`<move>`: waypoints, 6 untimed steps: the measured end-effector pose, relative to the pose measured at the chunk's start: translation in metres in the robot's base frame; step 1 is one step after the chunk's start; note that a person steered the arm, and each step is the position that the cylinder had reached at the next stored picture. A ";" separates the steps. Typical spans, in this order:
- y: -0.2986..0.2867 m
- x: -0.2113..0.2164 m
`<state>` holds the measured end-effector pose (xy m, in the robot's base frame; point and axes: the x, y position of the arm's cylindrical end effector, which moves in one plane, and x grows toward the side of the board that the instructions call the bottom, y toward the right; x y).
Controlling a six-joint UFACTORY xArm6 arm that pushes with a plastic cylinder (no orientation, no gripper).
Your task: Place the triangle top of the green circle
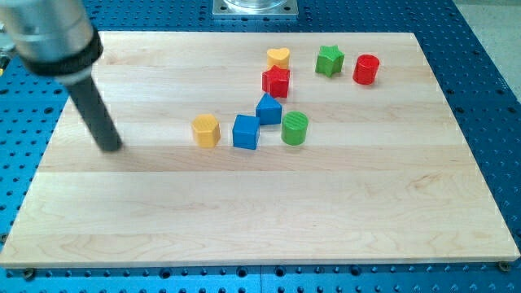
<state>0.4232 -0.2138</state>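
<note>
On the wooden board (244, 203), my tip (111, 148), touching nothing, stands far left of the blue triangle (269, 108), which needs a gentle rightward nudge above the green circle (295, 129).

We count eight blocks on the table (244, 212), all to the view's right of my tip (111, 148). Two are blue: a cube (246, 132) and a triangle (269, 109). Two are green: a circle (295, 129) and a star (330, 61). Two are red: a star (276, 81) and a cylinder (366, 69). Two are yellow: a hexagon (207, 130) and a heart (278, 58).
</note>
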 end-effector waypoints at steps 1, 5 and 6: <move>0.049 -0.031; 0.216 -0.023; 0.233 -0.029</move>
